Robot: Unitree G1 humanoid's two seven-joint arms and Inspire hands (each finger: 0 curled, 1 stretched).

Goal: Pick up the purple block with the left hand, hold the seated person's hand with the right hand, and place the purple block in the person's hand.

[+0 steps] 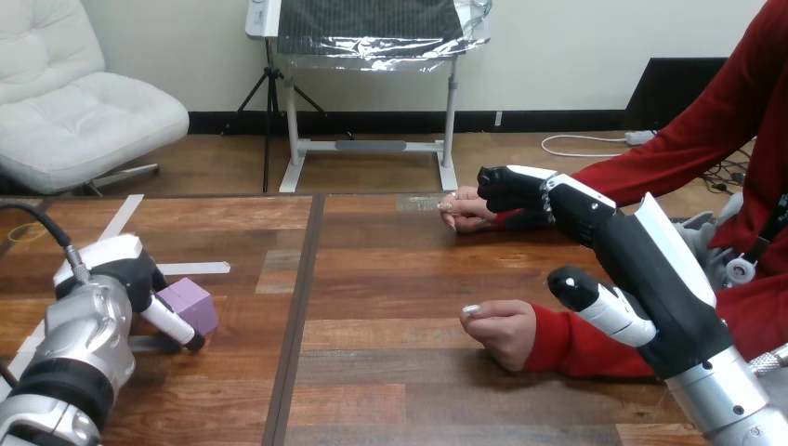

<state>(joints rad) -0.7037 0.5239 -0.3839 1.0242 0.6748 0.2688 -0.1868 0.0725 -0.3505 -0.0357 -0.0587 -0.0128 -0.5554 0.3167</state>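
The purple block [192,304] sits at the table's left side. My left hand [125,276] is down on it, open at the block, with one finger [174,324] lying across its near face. My right hand [641,269] hangs over the table's right side, open, with its thumb [584,295] spread wide. Its loosely bent fingers [509,187] reach above the wrist of the person's far hand [465,210], a loose fist on the table; I cannot tell whether they touch. The person's near hand [502,330] rests as a fist below my thumb, apart from it.
The wooden table [372,372] has a dark seam [297,316] running front to back and strips of white tape [190,268] near the block. The person's red sleeves [595,348] lie across the right side.
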